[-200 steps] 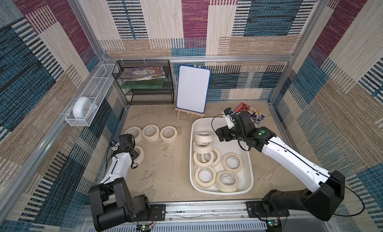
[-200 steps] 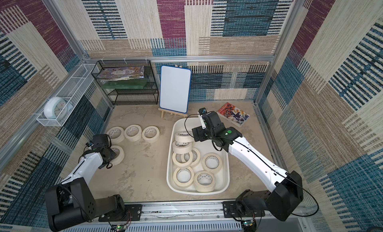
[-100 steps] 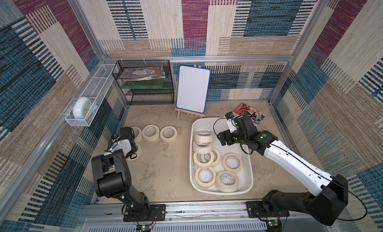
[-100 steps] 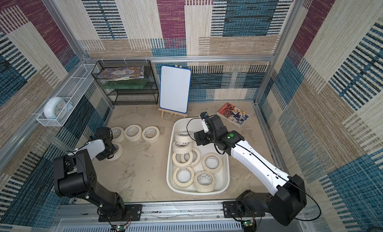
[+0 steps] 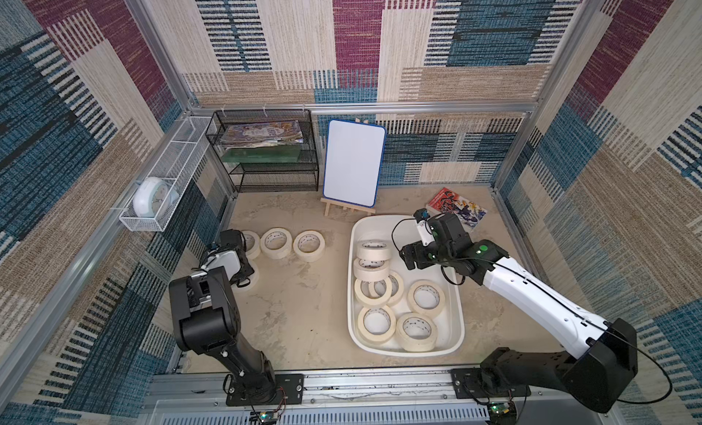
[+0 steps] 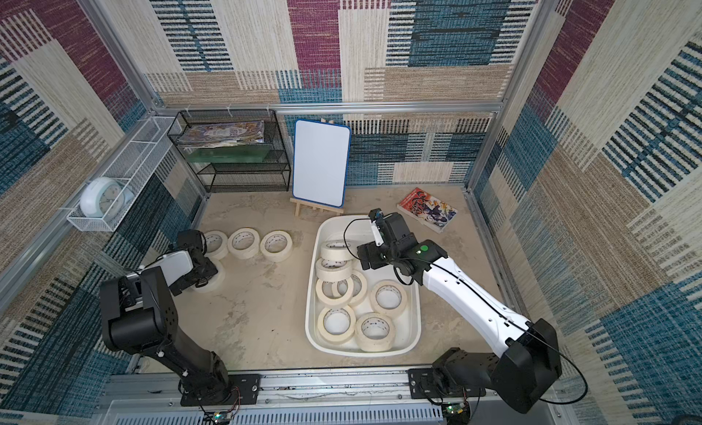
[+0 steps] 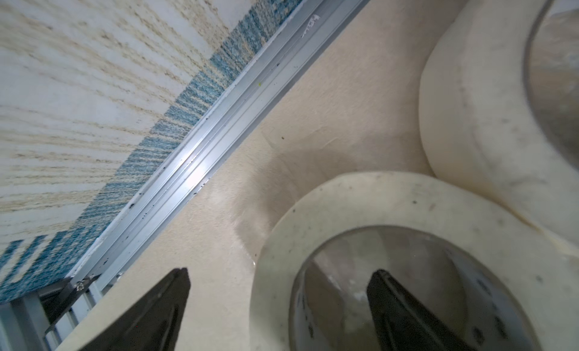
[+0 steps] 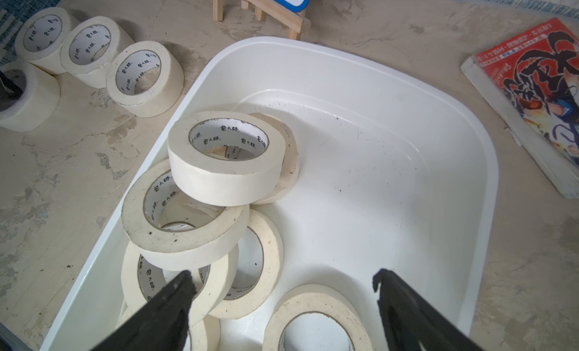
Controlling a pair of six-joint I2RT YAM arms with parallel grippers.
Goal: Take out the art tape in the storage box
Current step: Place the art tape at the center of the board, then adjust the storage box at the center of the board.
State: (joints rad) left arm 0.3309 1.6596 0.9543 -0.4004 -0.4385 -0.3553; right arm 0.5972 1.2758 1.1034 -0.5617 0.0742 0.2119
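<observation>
– Where do your left jaws stand?

– Apart, straddling the wall of a cream-coloured masking-tape roll (image 7: 344, 202). One finger (image 7: 401, 318) is inside its white core and the other (image 7: 150, 318) outside, neither pressing. The roll lies flat on the sandy tabletop (image 5: 304, 309), so it needs no grip. I judge this one delivered.

– Why that spot?

– Just beyond the jaws a second roll (image 7: 470, 114) touches it, and a row of rolls (image 5: 309, 245) runs on from there. Packing them close beside the aluminium side rail (image 7: 203, 164) keeps them out of my arms' way, I think.

– And the right jaws?

– Also apart, holding nothing, hanging over the large shallow white plastic tub (image 8: 391, 177). Ahead of them and lower, the tape left inside is heaped along one wall. The topmost roll (image 8: 225, 177) rests on the others with its core open upward, so it looks easiest to pinch next, one finger in the core.
</observation>
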